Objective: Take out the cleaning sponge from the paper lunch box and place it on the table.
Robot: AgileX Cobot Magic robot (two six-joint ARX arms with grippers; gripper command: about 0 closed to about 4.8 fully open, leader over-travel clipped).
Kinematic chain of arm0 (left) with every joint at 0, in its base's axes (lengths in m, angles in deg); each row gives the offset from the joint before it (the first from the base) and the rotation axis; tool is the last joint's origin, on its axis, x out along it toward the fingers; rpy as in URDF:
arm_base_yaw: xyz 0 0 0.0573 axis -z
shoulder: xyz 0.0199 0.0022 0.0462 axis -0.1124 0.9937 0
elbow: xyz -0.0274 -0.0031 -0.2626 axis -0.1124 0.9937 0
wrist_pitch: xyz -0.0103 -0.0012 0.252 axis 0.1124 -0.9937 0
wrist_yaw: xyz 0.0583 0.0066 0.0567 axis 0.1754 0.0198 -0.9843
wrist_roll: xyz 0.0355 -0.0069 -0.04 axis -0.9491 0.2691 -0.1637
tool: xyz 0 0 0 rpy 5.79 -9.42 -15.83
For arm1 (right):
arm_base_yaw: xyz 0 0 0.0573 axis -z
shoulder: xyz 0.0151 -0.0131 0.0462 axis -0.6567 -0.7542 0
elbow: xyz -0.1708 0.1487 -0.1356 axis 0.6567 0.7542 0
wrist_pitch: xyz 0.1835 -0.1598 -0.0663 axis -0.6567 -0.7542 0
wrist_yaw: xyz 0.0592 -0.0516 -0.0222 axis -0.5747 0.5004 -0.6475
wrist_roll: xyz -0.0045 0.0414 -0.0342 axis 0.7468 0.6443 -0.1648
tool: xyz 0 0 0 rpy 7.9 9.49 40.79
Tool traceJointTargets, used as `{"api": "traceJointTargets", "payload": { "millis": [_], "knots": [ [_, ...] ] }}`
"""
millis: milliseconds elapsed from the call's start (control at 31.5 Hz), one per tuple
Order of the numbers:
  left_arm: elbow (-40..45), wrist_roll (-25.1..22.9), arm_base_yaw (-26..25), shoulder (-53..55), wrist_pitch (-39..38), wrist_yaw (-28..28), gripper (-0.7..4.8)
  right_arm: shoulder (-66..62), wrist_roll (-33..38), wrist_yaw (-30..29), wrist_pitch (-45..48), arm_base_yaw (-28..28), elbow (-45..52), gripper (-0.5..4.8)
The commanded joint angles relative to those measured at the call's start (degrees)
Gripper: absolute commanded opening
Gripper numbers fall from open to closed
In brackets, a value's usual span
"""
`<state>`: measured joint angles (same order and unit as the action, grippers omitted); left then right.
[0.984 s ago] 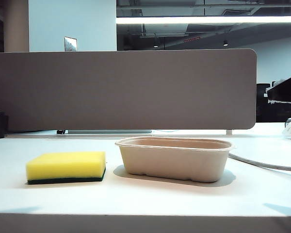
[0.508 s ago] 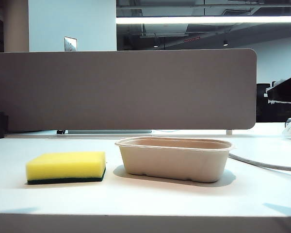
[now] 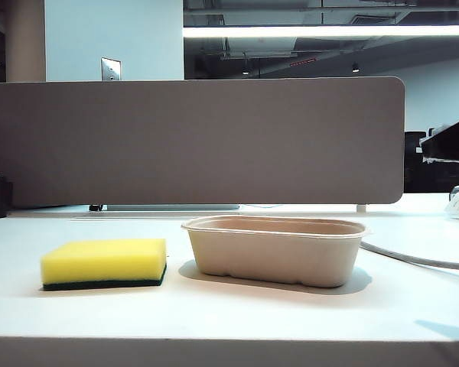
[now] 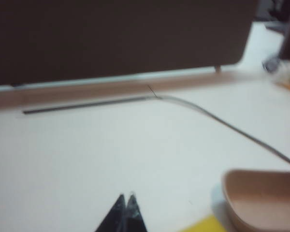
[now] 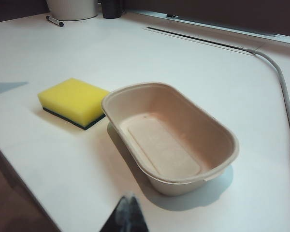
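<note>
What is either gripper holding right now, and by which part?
Nothing is held. The left gripper and the right gripper are both shut on nothing above the table. The cleaning sponge lies on the table beside the empty paper lunch box.
</note>
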<state>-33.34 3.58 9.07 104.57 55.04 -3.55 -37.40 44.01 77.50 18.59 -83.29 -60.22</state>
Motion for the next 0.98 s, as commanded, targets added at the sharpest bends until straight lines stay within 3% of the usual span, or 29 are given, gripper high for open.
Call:
{"api": "traceJointTargets", "payload": {
  "millis": [32,286,445,603,762,984],
  "knots": [
    [3.5,-0.3,-4.8,-5.2,5.1,-1.2,-0.03,0.1,0.0,0.0,0.6,0.0,-0.1,-0.05],
    [15.6,0.9,-9.0,-14.1,13.9,-8.6,-0.03,0.1,0.0,0.0,0.6,-0.1,-0.1,-0.05],
    [22.8,5.2,-8.4,-18.6,20.3,-10.5,-0.03,0.1,0.0,0.0,0.6,-0.1,-0.1,-0.05],
    [27.2,6.4,-6.1,-20.4,21.9,-11.2,-0.03,0.1,0.0,0.0,0.6,-0.1,-0.1,-0.05],
    [27.5,6.3,-4.5,-20.4,18.3,-14.9,-0.03,0.1,0.0,0.0,0.6,-0.1,-0.1,-0.05],
    [27.5,3.0,-4.9,-20.4,17.2,-15.8,-0.03,0.1,0.0,0.0,0.6,-0.1,-0.1,-0.05]
  ]
}}
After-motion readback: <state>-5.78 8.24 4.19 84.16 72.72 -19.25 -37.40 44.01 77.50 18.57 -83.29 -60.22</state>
